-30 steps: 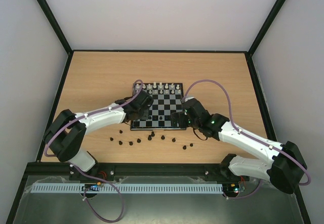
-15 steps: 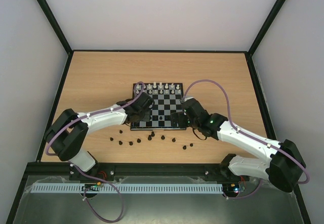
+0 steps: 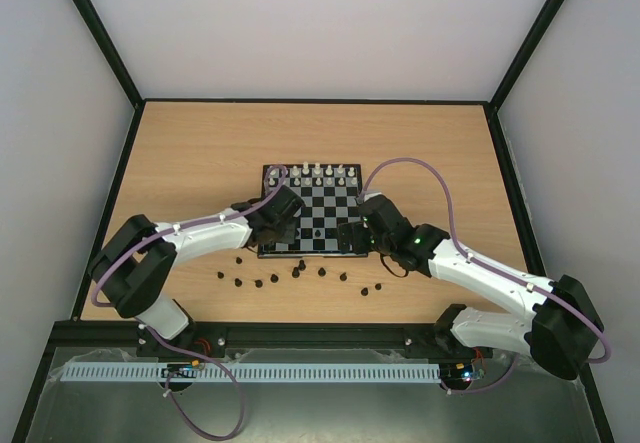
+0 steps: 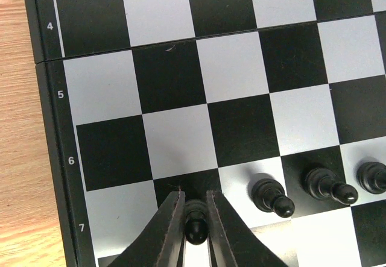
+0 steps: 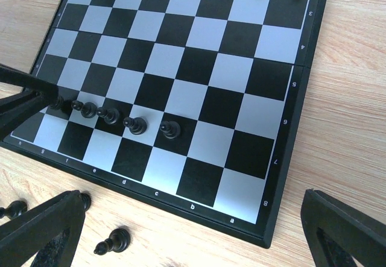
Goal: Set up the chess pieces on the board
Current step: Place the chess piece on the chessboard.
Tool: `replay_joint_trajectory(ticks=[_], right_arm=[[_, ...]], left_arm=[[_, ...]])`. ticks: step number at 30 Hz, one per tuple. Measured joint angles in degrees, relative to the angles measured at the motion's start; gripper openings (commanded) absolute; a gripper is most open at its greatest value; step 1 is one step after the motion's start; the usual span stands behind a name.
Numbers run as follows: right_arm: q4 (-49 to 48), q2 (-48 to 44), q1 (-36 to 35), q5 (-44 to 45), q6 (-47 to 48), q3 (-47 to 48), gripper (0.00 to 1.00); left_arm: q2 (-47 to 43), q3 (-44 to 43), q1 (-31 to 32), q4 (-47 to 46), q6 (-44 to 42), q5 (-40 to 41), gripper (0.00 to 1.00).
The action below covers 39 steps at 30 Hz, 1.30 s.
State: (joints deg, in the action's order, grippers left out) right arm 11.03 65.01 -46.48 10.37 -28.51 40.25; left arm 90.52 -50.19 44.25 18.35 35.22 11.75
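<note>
**Black pawn row part-filled, back row not yet begun**

The left end effector point(image 4: 196, 219) is pressed together on a black pawn point(image 4: 195, 229), which stands between its fingers on the board point(image 4: 175, 68), on the second square in from the edge of row 7. More black pawns point(image 4: 271, 196) line that row just to its right, though the row's last squares are bare. The right end effector point(image 5: 193, 201) hangs spread wide and holds nothing, with bare row 8 squares beneath it. White pieces point(image 3: 318, 172) line the edge farthest from both end effectors. Many loose black pieces point(image 3: 298, 274) lie on the surface point(image 3: 200, 153) nearer the arm bases, so I judge black's side well under half done.
</note>
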Motion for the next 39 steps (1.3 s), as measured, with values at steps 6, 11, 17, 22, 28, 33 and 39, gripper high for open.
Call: replay_joint_trajectory(ticks=[6,11,17,22,28,33,39], right_arm=[[-0.26,0.02,0.00,0.00,0.00,-0.07,0.99],[-0.37,0.02,0.00,-0.02,0.00,-0.37,0.99],[-0.48,0.02,0.00,-0.02,0.00,-0.37,0.98],[-0.52,0.02,0.00,-0.02,0.00,-0.37,0.98],[-0.63,0.02,0.00,-0.02,0.00,-0.39,0.99],[-0.68,0.24,0.00,-0.04,0.00,-0.44,0.99],[-0.70,0.52,0.00,-0.24,0.00,-0.63,0.99]], left_arm=[[0.02,0.68,0.00,-0.09,0.35,0.31,0.22],[0.44,0.72,0.11,-0.37,0.66,0.33,0.27],[0.39,0.70,0.22,-0.24,1.01,0.92,0.32],[0.11,-0.57,1.40,1.57,1.18,2.05,0.33],[-0.98,-1.53,2.93,2.56,1.27,2.82,0.34],[-0.98,-1.49,3.06,3.23,1.51,3.34,0.36],[-0.98,-1.22,3.06,3.28,1.97,4.00,0.30]])
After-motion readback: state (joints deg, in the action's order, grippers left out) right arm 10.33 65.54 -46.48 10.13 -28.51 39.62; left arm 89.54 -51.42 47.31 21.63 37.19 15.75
